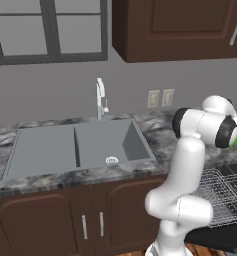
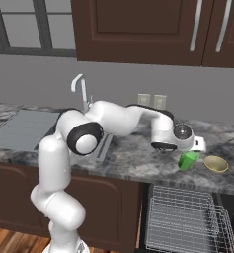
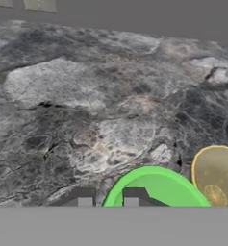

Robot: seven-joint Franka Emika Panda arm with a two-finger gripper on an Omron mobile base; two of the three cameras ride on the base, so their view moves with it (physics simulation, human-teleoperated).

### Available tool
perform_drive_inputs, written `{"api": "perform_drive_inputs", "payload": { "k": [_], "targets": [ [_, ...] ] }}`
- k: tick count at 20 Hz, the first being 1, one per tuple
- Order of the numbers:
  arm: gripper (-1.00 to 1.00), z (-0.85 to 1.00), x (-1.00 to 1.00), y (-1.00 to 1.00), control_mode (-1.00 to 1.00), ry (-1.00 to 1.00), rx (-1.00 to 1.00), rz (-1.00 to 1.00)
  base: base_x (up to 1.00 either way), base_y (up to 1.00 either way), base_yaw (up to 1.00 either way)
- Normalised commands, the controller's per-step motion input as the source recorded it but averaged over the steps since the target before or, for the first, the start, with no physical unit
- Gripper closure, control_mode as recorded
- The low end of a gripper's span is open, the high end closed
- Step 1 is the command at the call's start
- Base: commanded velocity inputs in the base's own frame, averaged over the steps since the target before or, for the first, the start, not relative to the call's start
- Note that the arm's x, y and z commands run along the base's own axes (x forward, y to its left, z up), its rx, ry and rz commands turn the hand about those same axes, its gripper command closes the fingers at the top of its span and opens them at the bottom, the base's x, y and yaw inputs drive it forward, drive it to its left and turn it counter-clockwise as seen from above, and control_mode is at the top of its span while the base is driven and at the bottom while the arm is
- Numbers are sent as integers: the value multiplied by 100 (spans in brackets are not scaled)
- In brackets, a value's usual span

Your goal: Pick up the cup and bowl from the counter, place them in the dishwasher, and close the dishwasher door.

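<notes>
The green cup [image 2: 188, 160] is tilted on or just above the marbled counter [image 2: 133, 158], with the tan bowl [image 2: 215, 163] right beside it. My gripper [image 2: 187, 153] reaches down from the left onto the cup. In the hand view my gripper [image 3: 108, 198] is shut on the cup [image 3: 158, 190]: one fingertip [image 3: 82, 197] is outside its rim and the other is inside. The bowl [image 3: 216, 173] lies just right of it. A sliver of the cup [image 1: 236, 140] peeks out past my wrist. Below, the dishwasher rack [image 2: 182, 217] is pulled out over the lowered dishwasher door [image 1: 225, 237].
The grey double sink [image 1: 75, 145] and chrome faucet [image 1: 100, 97] sit to the left. Wall outlets [image 2: 152, 100] are behind the counter, brown cabinets [image 1: 80, 220] below and above it. The wire rack [image 1: 225, 192] juts out toward the base at the right.
</notes>
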Motion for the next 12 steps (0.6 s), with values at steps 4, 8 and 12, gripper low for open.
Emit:
{"api": "perform_drive_inputs", "payload": {
  "k": [4, 8, 12],
  "targets": [
    [100, 43, -31, 6, -100, -12, 0, 0, 0, 0, 0],
    [100, 34, -32, 3, -100, -10, 6, 0, 0, 0, 0],
    [100, 14, -35, 0, -100, -5, 16, 0, 0, 0, 0]
  ]
}}
